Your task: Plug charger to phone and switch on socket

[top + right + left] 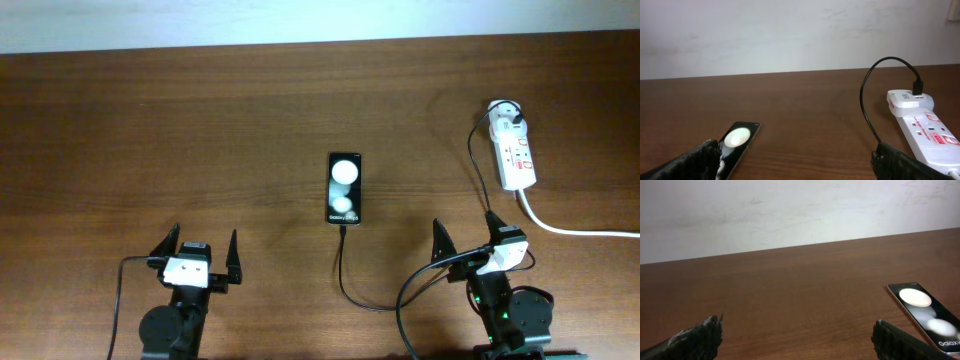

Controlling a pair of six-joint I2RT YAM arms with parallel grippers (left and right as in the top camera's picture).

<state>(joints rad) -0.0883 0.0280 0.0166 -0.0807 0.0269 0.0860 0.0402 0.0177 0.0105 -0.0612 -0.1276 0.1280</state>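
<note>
Table [200, 130]: wood-grain, smooth, low sheen
Phone [344, 188]: glossy black screen
Socket [517, 155]: smooth white plastic
Charger [339, 265]: black matt cable

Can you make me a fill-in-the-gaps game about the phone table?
The left hand and the right hand are both wide ___.
The phone lies with its screen facing ___.
The socket sits nearer the ___ hand.
The charger cable is coloured ___.
Missing words: open, up, right, black.

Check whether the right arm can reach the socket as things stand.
Probably yes: the socket lies just ahead of the open right hand; only the thin charger cable crosses the gap.
</note>
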